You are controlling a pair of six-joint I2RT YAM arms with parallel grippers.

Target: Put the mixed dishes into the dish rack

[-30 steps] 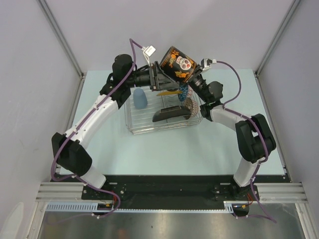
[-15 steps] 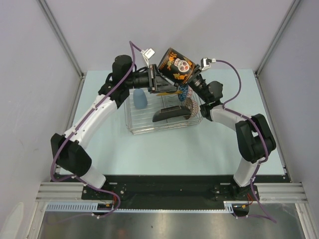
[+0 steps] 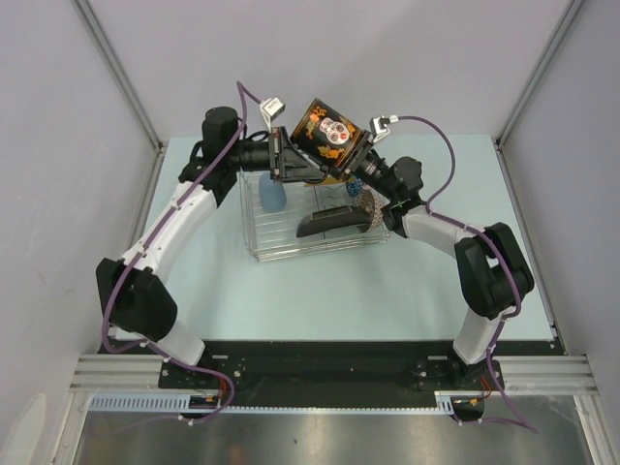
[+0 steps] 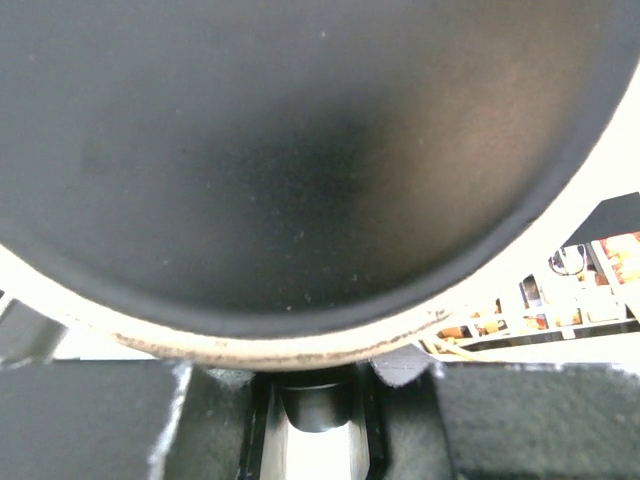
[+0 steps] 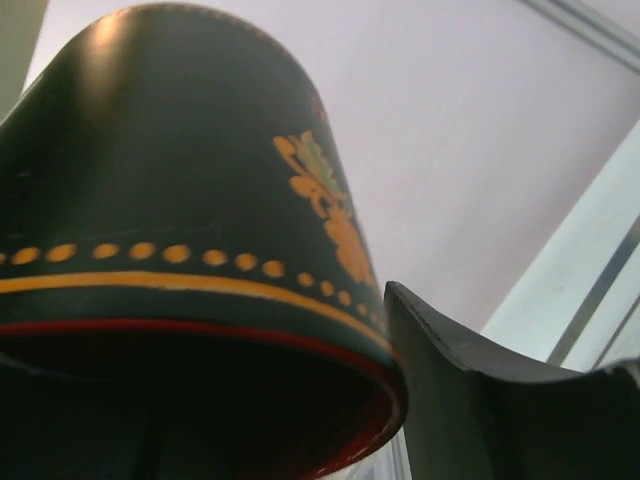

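One dark red-rimmed mug [image 3: 327,136] hangs tilted in the air at 12 o'clock of the dish rack [image 3: 257,242], over its far edge, with two grippers at it. The right gripper [image 3: 354,163], at 4 o'clock of the mug, is opening and letting go of the rim. Its wrist view shows one finger [image 5: 470,400] flat against the outer wall beside the red lip. The left gripper [image 3: 291,163] sits at 9 o'clock of the mug, close against its base. That base fills the left wrist view, and this gripper is closed on the mug.

One rack stands on the tabletop [image 3: 291,291], and three dishes show plainly in it. One blue bowl [image 3: 273,195] is at 10 o'clock. One square black plate [image 3: 327,224] leans across the middle towards 6 o'clock. One brown-speckled bowl [image 3: 367,209] stands on edge at 3 o'clock, just beside the plate.
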